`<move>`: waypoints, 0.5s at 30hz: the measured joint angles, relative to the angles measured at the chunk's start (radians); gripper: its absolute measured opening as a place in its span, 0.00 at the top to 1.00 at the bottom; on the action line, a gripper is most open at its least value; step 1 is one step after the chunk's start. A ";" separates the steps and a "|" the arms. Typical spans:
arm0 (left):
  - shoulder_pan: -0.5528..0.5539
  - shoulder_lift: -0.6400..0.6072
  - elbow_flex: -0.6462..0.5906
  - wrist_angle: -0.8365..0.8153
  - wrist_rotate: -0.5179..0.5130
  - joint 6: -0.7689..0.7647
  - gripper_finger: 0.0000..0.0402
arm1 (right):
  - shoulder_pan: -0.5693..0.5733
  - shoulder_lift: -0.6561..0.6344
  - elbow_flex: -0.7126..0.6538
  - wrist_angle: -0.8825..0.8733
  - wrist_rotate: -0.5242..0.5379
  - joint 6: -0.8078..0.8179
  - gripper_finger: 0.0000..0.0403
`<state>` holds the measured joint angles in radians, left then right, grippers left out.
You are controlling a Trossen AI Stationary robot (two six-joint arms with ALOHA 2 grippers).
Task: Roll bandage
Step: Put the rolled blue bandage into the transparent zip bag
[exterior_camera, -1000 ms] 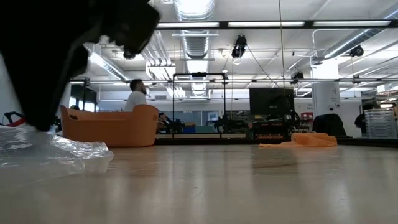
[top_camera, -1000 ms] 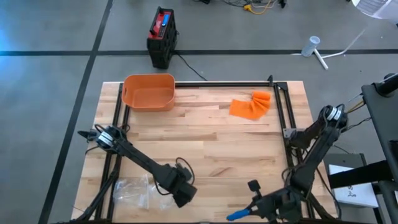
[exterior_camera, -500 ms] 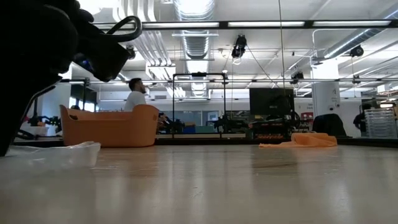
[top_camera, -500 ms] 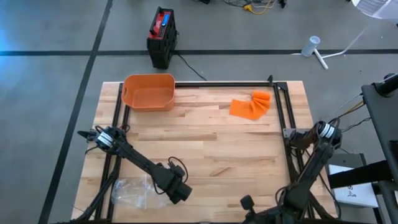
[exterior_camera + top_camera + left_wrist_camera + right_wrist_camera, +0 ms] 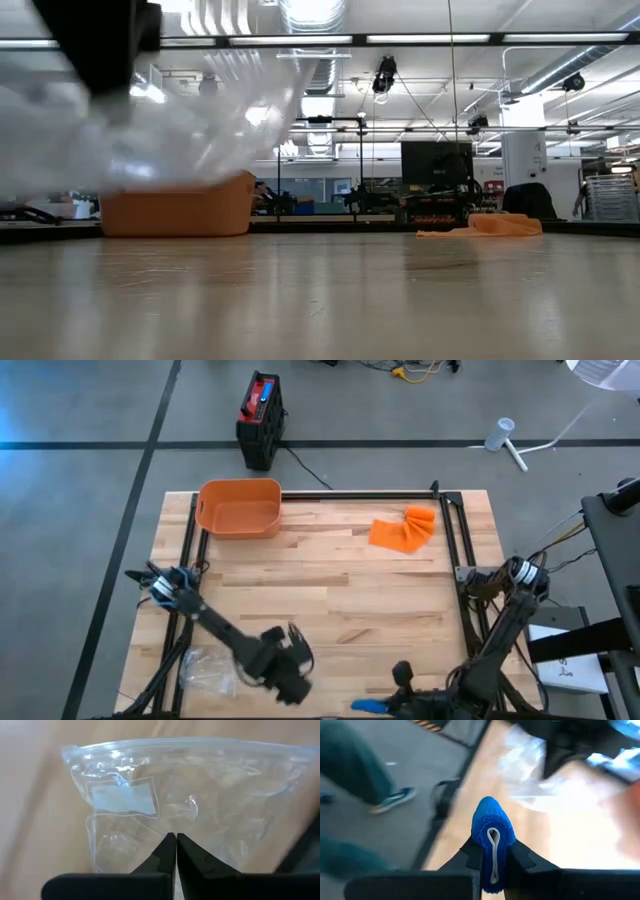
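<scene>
while crinkled clear plastic bag hangs pinched; ribbed blue bandage roll clamped.

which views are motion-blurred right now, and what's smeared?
Low view: clear bag smeared, room behind sharp. Right wrist view: background streaked, blue bandage roll in the right gripper crisp. Left wrist view: bag fairly sharp, glare on the plastic. High view: left gripper smeared, table sharp.

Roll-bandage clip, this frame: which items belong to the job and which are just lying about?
In use:
- blue bandage roll, clamped in the right gripper
- clear plastic bag, pinched by the shut left gripper and lifted off the table

Lying about:
- orange bin, far left corner
- orange cloth, far right
- black and red case on the floor
</scene>
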<state>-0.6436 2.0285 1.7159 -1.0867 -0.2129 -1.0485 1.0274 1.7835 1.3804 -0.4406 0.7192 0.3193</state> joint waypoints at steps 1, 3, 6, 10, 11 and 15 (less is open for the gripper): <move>-0.025 0.000 0.031 0.011 -0.073 0.063 0.99 | 0.004 -0.002 0.000 -0.001 0.043 -0.026 0.93; -0.077 -0.001 0.082 0.027 -0.209 0.166 1.00 | 0.014 -0.008 0.004 0.004 0.127 -0.091 0.93; -0.135 -0.002 0.142 0.052 -0.329 0.255 1.00 | 0.023 -0.009 0.023 0.029 0.218 -0.221 0.93; -0.157 -0.002 0.176 0.092 -0.345 0.240 1.00 | 0.023 0.003 0.047 0.154 0.303 -0.468 0.93; -0.158 -0.002 0.178 0.109 -0.336 0.235 1.00 | 0.022 0.005 0.050 0.193 0.321 -0.535 0.93; -0.156 -0.003 0.189 0.208 -0.247 0.257 1.00 | 0.019 0.007 0.055 0.363 0.368 -0.770 0.93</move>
<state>-0.7994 2.0258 1.9045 -0.8790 -0.4602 -0.7917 1.0463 1.7908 1.4349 -0.0780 1.0867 -0.4507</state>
